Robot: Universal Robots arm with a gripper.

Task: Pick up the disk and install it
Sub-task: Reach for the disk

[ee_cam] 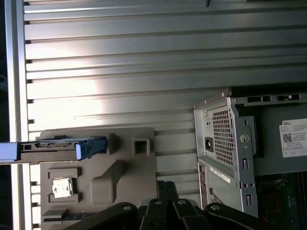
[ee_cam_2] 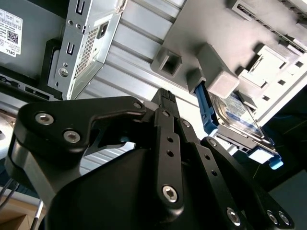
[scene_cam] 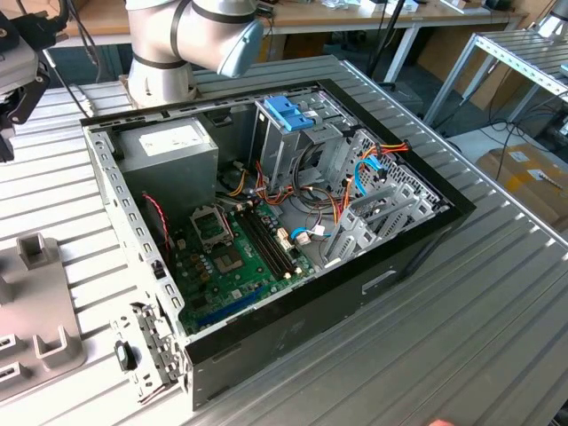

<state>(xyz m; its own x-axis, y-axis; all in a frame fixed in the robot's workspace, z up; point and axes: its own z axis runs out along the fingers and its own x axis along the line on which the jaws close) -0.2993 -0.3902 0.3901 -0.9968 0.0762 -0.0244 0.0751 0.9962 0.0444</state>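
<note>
In the first wrist view the disk [ee_cam: 53,144] stands on edge in a grey holder [ee_cam: 120,167] on the bench [ee_cam: 144,48], near the computer case [ee_cam: 225,143]. The gripper [ee_cam: 165,184] hangs apart from it, fingers pressed together on nothing. Lowered like that, they would likely strike the disk's edge and jam it askew.

Disk [ee_cam: 53,145] on grey fixture [ee_cam: 132,170], hand [ee_cam: 166,188] nearby

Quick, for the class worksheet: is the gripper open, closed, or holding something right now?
Gripper: closed, holding nothing. The disk sits apart from it in the grey holder.
</note>
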